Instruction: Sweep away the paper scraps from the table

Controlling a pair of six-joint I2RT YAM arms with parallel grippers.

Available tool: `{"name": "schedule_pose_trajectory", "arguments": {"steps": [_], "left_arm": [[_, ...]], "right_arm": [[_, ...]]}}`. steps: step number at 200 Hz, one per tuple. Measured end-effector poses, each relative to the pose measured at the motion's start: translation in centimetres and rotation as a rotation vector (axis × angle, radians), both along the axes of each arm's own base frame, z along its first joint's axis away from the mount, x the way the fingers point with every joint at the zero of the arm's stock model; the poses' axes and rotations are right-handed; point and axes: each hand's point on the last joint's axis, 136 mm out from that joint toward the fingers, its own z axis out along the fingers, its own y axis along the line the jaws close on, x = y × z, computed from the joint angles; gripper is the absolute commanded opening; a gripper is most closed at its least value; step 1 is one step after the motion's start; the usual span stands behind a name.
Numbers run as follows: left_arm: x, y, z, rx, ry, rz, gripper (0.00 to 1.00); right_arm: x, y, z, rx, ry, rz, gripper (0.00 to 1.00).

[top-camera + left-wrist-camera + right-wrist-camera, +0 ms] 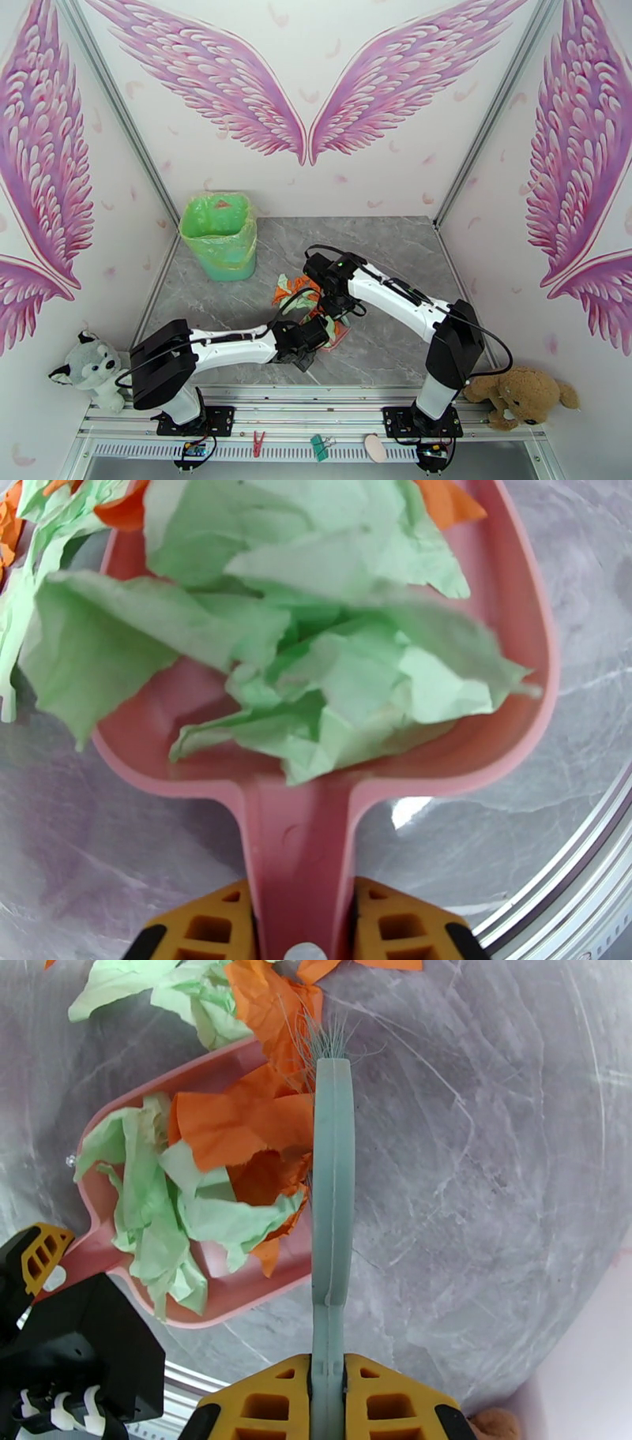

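left fingers (213, 930) clenched on the handle of the pink dustpan (300, 835), one yellow finger on each side of the handle. pan mouth points away from the left wrist.

paper scraps (340, 677): most are piled in the pan. mint green fills the back near the handle, orange sits toward the mouth. a few green and orange bits hang over the left lip or lie on the desk (395, 237) just past the mouth. can't tell whether the pan is flat on the desk or just off it.

right fingers (387, 1402) clenched on the handle of the green hand brush (333, 1181). the brush runs straight out from the wrist along the open side of the pan. its bristles (328, 1039) are in among the orange scraps at the pan's edge.

from above, both arms meet mid-desk, slightly right of centre. the left arm (229, 347) lies low, the right arm (395, 296) reaches over from the right, and scraps show between the two wrists.

bin with a green bag (220, 237) stands upright at the far left of the desk, near the scrap pile but apart from it.

plush husky (88, 367) off the near left corner, teddy bear (521, 395) off the near right.
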Motion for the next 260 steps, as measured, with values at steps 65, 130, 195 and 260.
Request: {"name": "schedule_pose_trajectory", "arguments": {"steps": [65, 130, 195, 260], "left_arm": [[1.7, -0.8, -0.3, -0.059, -0.042, 0.028, 0.0], [3.7, -0.5, -0.8, -0.102, -0.137, 0.079, 0.0], [4.7, -0.8, -0.8, -0.107, -0.252, 0.071, 0.0], [6.1, -0.7, 0.2, -0.11, -0.351, 0.087, 0.0]], "right_arm": [[0.1, -0.8, 2.1, -0.006, -0.053, -0.006, 0.0], [-0.5, -3.2, 5.6, -0.024, -0.143, -0.034, 0.0], [-0.4, -5.3, 8.5, 0.011, -0.234, -0.085, 0.0], [-0.9, -6.7, 7.5, -0.011, -0.218, -0.106, 0.0]]}}
